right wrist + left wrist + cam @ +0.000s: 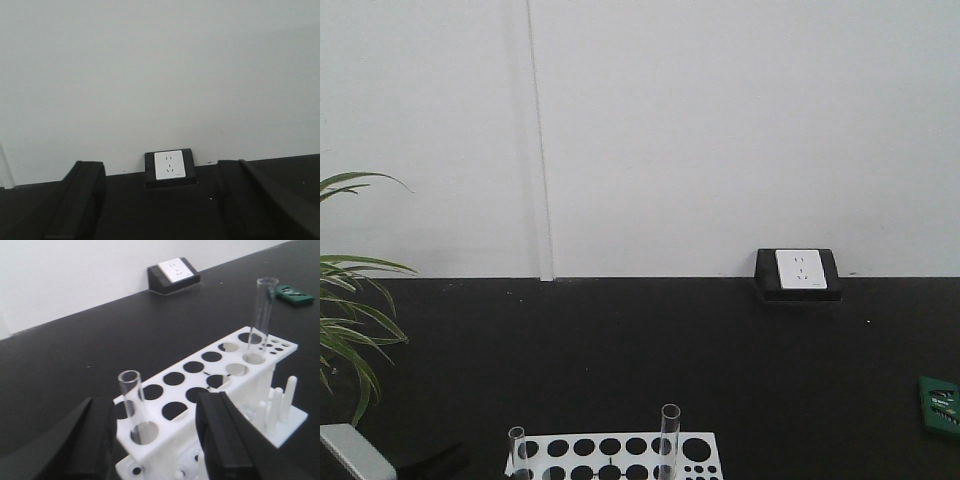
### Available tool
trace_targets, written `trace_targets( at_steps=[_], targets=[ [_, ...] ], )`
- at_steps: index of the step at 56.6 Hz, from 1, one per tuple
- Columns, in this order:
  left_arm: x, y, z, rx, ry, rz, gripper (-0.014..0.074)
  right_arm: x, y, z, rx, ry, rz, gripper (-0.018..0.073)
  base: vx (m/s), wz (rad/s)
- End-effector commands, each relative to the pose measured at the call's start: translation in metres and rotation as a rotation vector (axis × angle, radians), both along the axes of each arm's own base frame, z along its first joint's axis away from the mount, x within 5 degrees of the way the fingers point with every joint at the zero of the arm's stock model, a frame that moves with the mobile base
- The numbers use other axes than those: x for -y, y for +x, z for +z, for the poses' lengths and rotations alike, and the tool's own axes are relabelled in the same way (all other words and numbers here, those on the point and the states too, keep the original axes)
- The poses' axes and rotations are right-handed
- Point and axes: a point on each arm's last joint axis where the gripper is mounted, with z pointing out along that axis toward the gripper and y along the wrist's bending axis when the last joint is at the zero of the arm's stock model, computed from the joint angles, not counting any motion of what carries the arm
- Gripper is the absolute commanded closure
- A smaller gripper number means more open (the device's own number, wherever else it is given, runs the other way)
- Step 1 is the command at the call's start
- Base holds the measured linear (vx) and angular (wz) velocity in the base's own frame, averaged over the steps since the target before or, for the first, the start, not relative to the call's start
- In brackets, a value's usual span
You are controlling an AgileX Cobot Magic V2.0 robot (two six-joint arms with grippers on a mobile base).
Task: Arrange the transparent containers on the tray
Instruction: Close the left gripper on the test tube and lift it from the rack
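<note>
- Left gripper (pixel 155 404) is spread apart, with the near tube (pixel 134 401) between its fingers.
- Near tube and far tube (pixel 261 315) stand upright at opposite ends of the rack (pixel 200 376).
- Right gripper (pixel 160 167) is apart and empty, facing a socket (pixel 169 165).

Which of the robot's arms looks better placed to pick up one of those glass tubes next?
Left, probably. The left gripper is open right at the white rack, the near test tube just ahead between its fingers. The right gripper, also open, faces only a wall socket, no tube in view.
</note>
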Motion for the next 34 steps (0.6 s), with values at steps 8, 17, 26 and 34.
trace_targets(
  at_steps=[8, 17, 26, 34],
  targets=[
    [0.013, 0.025, 0.012, 0.096, -0.098, -0.028, 0.0126, 0.000, -0.003, 0.021, 0.137, -0.018, -0.003, 0.0055, 0.00, 0.00],
    [0.017, 0.042, 0.016, 0.091, -0.092, -0.003, 0.0126, 0.000, -0.003, 0.021, 0.138, -0.018, -0.003, 0.0055, 0.00, 0.00],
    [0.014, 0.050, 0.016, 0.068, -0.119, 0.065, 0.0126, 0.000, -0.003, 0.021, 0.141, -0.018, -0.003, 0.0055, 0.00, 0.00],
    [0.014, 0.052, 0.012, 0.056, -0.124, 0.074, 0.0126, 0.000, -0.003, 0.023, 0.155, -0.019, -0.003, 0.0055, 0.00, 0.00]
  ],
)
